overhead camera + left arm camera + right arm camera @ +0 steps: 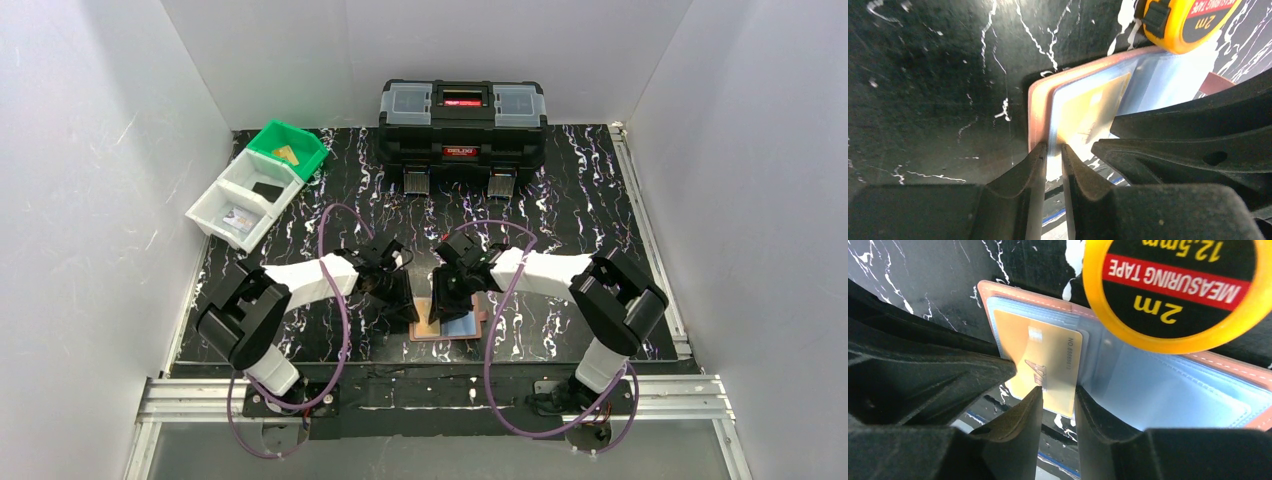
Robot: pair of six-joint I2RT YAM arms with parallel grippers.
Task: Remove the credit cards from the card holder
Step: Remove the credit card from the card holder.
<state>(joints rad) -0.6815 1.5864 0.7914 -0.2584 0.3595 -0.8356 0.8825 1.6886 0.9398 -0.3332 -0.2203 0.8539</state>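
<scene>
The tan card holder (462, 328) lies open on the table near the front edge, its pale blue sleeves (1173, 385) facing up. A gold credit card (1048, 355) sits in the left sleeve, its lower edge sticking out. My left gripper (1053, 149) is closed down on the left edge of that sleeve, beside the leather cover (1037, 100). My right gripper (1058, 392) stands over the card's lower corner with its jaws apart; one finger covers the card and the other rests on the sleeve. In the top view both grippers (405, 305) (448, 298) crowd over the holder.
A round yellow tape measure (1173, 285) rests on the holder's far edge. A black toolbox (462, 120) stands at the back. At the back left, a green bin (305, 150) and a white divided bin (222, 205) each hold a card.
</scene>
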